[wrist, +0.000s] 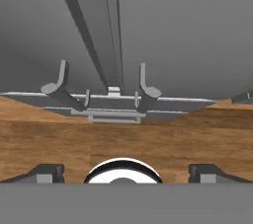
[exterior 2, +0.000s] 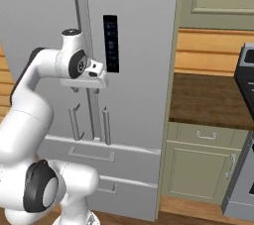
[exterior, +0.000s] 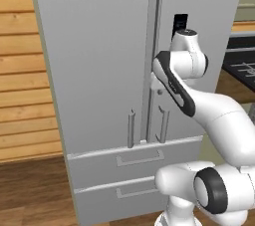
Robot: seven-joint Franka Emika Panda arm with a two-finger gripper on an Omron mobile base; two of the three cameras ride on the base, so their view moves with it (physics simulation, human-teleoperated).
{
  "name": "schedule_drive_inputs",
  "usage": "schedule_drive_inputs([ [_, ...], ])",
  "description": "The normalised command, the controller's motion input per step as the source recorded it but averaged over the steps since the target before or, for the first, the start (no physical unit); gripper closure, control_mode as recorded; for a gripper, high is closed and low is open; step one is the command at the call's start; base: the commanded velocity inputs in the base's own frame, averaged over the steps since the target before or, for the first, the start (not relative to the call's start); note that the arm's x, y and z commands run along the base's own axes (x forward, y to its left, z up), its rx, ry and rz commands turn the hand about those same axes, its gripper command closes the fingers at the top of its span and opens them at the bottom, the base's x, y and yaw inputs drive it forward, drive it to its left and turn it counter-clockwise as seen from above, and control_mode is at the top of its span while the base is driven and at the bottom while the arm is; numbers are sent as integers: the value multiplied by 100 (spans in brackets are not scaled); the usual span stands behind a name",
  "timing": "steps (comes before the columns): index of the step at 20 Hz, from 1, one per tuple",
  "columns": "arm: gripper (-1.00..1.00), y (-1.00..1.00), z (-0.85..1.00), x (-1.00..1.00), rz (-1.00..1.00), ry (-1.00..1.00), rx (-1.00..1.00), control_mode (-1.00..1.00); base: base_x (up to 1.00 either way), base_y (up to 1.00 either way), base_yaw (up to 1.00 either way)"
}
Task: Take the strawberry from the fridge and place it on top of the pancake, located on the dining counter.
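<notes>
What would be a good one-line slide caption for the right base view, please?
Arm's open hand raised before the closed fridge, near its door handles.

1. Tall light-grey two-door fridge [exterior: 99,70], plain and unpatterned, with matching grey vertical bar handles [exterior: 131,128]
2. Narrow black glossy panel [exterior 2: 110,43] on one fridge door
3. Honey-brown horizontal wood-plank wall [exterior: 25,85]
4. Darker brown wood-grain floor [wrist: 123,134]
5. Sage-green panelled base cabinet [exterior 2: 198,164] under a dark brown wood counter top [exterior 2: 208,100]
6. White robot arm [exterior: 219,115] with dark joint bands
</notes>
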Motion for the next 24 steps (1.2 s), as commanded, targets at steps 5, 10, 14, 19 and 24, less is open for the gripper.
schedule_drive_inputs([
  [5,-100,-43,-48,24,0,20,3,-100,0,0,0],
  [10,-100,-29,-29,3,0,2,3,-100,0,0,0],
  [14,-100,-3,-33,12,0,1,0,-100,0,0,0],
  [19,-100,0,-30,19,0,5,0,-100,0,0,0],
  [24,-100,1,-22,6,0,0,-1,-100,0,0,0],
])
